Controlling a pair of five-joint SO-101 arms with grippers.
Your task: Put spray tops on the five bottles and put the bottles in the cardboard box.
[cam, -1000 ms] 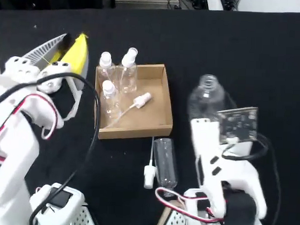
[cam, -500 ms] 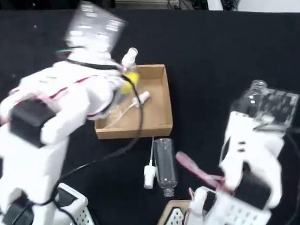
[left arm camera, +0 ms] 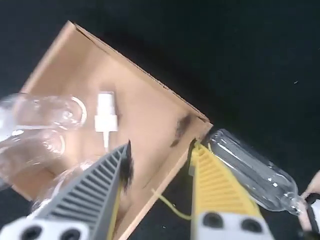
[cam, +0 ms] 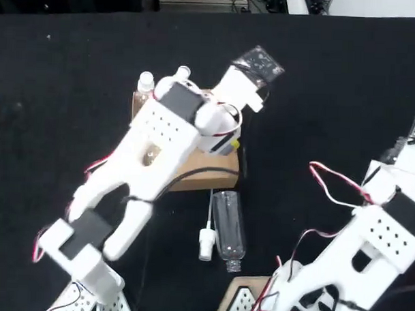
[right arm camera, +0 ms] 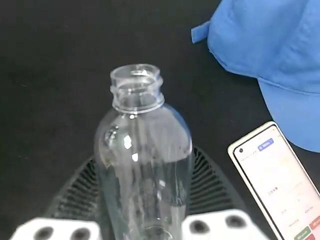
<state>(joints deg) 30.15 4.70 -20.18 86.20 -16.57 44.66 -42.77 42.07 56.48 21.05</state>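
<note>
Desk: Swung in from the left edge of the table [cam: 347, 72], left gripper [left arm camera: 161, 150] now hangs over the cardboard box [cam: 207, 177], jaws spread, holding nothing. What's underway?

Field: Capping, likely. A loose spray top [left arm camera: 105, 116] lies in the box beside capped bottles [cam: 147, 81]; one bare bottle [cam: 228, 228] lies outside its near wall; right gripper [right arm camera: 145, 170], pulled to the right edge, clamps an open-necked bottle [right arm camera: 136, 90]. Next: pinch that top by its head, squarely

1 spray top [left arm camera: 106, 114] in cardboard box [left arm camera: 152, 112], 1 bottle [cam: 229, 224] lying just before it
</note>
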